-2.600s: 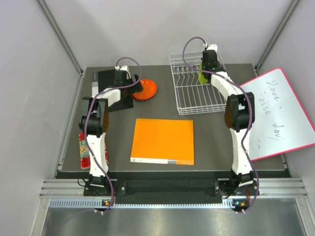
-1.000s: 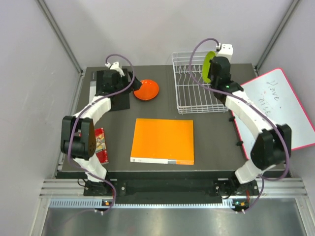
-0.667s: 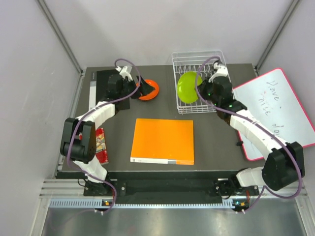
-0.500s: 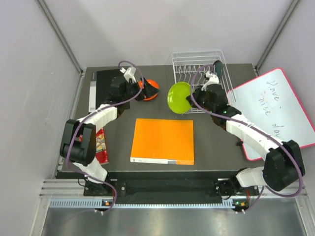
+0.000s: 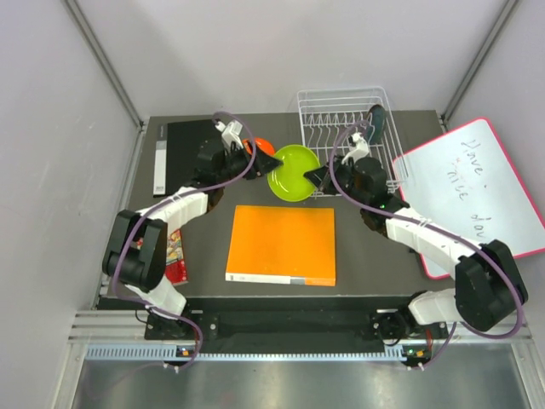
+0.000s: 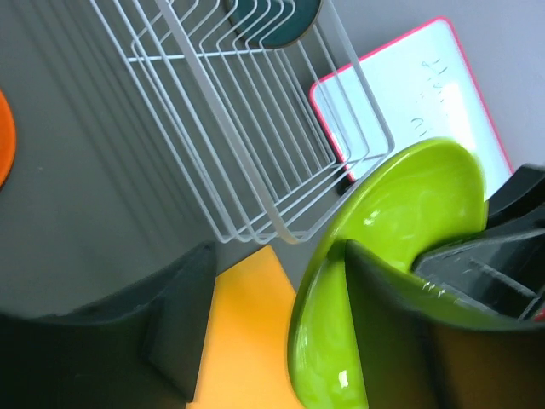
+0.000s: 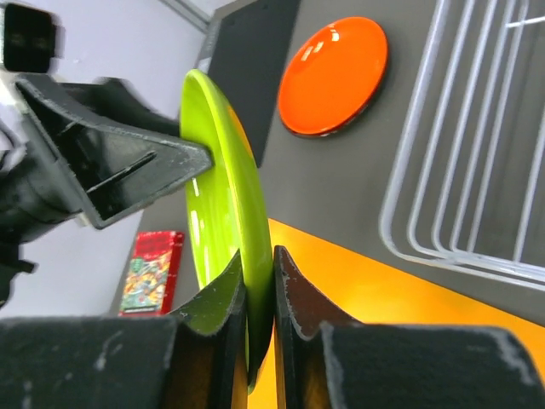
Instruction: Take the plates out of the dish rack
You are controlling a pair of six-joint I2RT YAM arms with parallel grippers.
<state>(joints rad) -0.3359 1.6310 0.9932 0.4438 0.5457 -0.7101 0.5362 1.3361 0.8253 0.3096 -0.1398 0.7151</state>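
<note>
My right gripper (image 5: 317, 177) (image 7: 272, 256) is shut on the rim of the lime green plate (image 5: 289, 175) (image 7: 217, 187) (image 6: 400, 204) and holds it tilted in the air, left of the dish rack (image 5: 341, 106) (image 6: 213, 128). My left gripper (image 5: 260, 164) (image 6: 277, 247) is open around the plate's opposite rim. One finger lies against the plate and a gap shows at the other. The orange plate (image 7: 332, 77) (image 5: 262, 146) lies on the table behind the left gripper. A dark grey-blue plate (image 5: 375, 119) (image 6: 272, 17) stands in the rack.
A big flat orange square (image 5: 283, 244) lies under the held plate. The pink-edged whiteboard (image 5: 473, 192) leans at the right edge. A red packet (image 5: 174, 251) lies by the left arm, and a black slab (image 5: 183, 145) sits at the back left.
The right arm carried the green plate out of the rack and leftwards to the table's middle. The left gripper left the orange plate, swung right to the green plate, and its jaws narrowed.
</note>
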